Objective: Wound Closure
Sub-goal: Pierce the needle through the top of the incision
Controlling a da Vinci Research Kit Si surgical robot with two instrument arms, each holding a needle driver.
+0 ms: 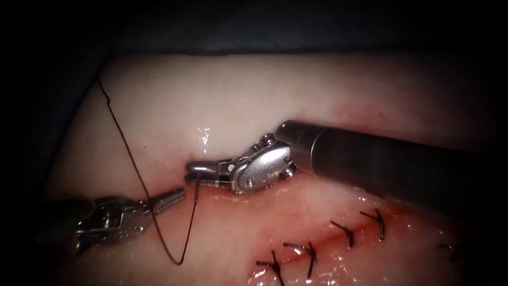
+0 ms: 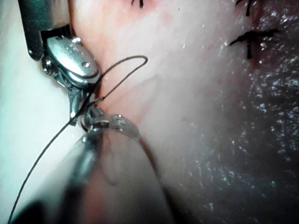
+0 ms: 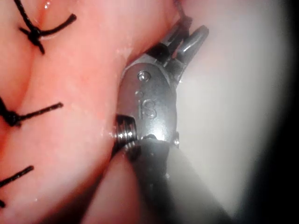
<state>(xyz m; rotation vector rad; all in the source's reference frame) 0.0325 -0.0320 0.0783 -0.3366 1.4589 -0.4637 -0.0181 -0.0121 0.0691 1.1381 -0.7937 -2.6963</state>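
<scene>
Running from the upper left of the tissue (image 1: 238,100) down past the left tool, the thread (image 1: 138,175) dips into a narrow loop at about 7 o'clock from the right tool's tip and climbs back to that tip, where a short dark length hangs just below the jaws. Whether this short dark piece is the needle or only thread cannot be told, and no needle curve can be made out with certainty, so the needle's place and whether it sits in the tissue stay unsettled. The right tool (image 1: 197,173) reaches in from 3 o'clock with its jaws closed at the tip, seemingly on the thread, which would explain why the loop hangs from it rather than lying slack. The left tool (image 1: 177,196) enters from 8 o'clock, its jaws drawn together just beside the descending strand; they are closed on nothing, and the thread only passes across in front of them. In the left wrist view the right tool (image 2: 74,105) shows the thread (image 2: 117,77) curling around its tip. Finished stitches (image 1: 346,232) cross the cut (image 1: 323,249) at 5 o'clock from the tools, with red fluid (image 1: 370,206) tinting the tissue along it.
</scene>
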